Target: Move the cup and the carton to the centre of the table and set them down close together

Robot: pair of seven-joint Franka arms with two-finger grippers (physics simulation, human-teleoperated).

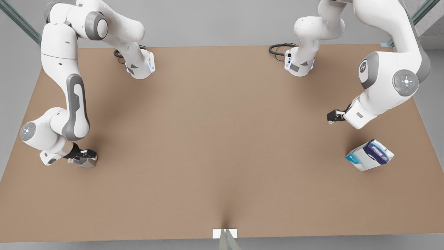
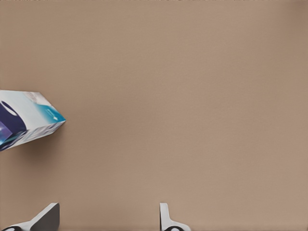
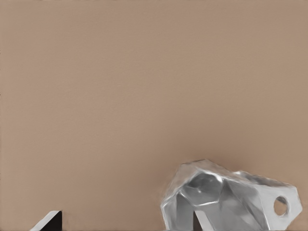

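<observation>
The carton [image 1: 369, 155], white with blue and purple print, rests tilted near the table's edge at the front view's right; one corner of the carton [image 2: 26, 122] reaches into the left wrist view. My left gripper [image 1: 333, 116] hovers open above the table, a short way behind the carton, and its fingers [image 2: 108, 208] have nothing between them. The silver faceted cup [image 1: 83, 161] sits at the front view's left. My right gripper [image 1: 85, 155] is low over it and open. In the right wrist view one fingertip [image 3: 198, 220] overlaps the cup [image 3: 231, 197] and the other stands on bare table.
The brown table [image 1: 222, 139] stretches wide between the two arms. A small white marker [image 1: 224, 233] sits at the middle of its near edge. Both arm bases [image 1: 138, 67] [image 1: 299, 66] with black cables stand at the far edge.
</observation>
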